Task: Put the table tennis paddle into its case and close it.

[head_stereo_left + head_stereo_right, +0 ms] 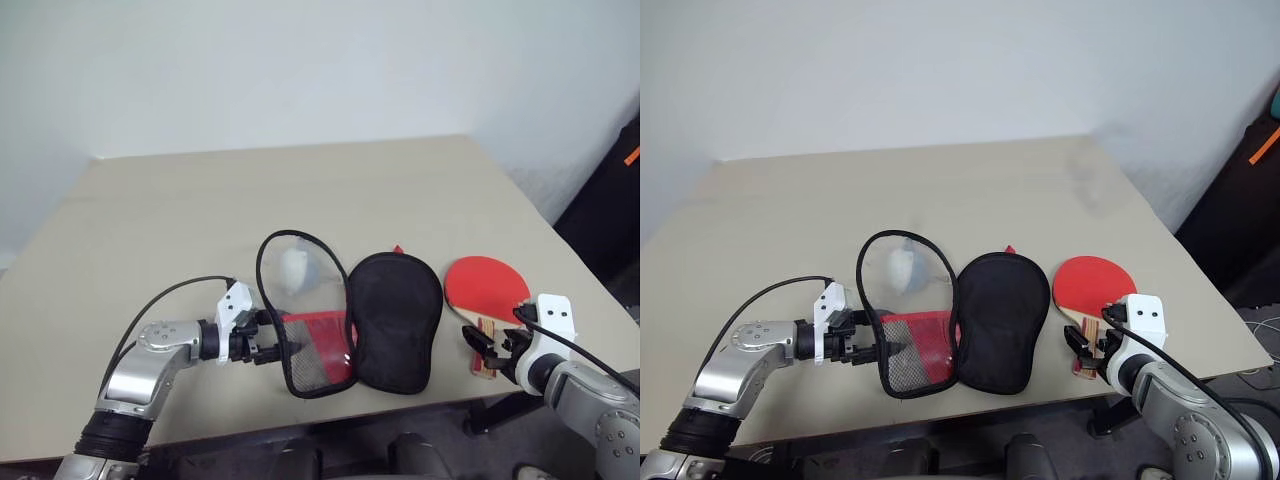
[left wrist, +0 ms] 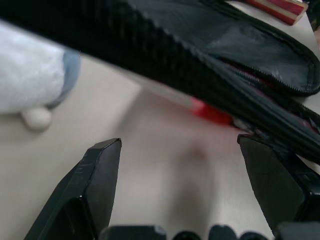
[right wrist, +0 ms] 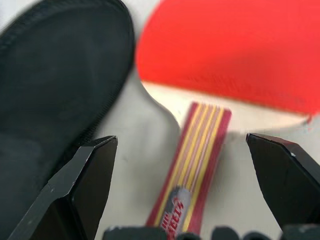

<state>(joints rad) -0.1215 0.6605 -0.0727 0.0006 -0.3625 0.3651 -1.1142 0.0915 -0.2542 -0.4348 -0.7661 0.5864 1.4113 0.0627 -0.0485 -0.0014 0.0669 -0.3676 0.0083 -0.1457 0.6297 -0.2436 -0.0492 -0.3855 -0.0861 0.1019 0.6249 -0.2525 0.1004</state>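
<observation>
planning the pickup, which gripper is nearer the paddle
Right. The right gripper hangs open over the paddle handle; the left gripper is across the case, at its open flap.

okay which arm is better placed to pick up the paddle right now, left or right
Right. The right gripper is open with the table tennis paddle handle lying between its fingers. The left gripper is open at the case flap, across the case from the paddle.

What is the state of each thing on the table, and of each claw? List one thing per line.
case: unzipped, lying open on the table, its clear flap raised
table tennis paddle: outside the case, flat, not held
white and grey-blue plush toy: behind the case's clear window
left claw: open, at the case's edge
right claw: open, over the paddle's handle
</observation>
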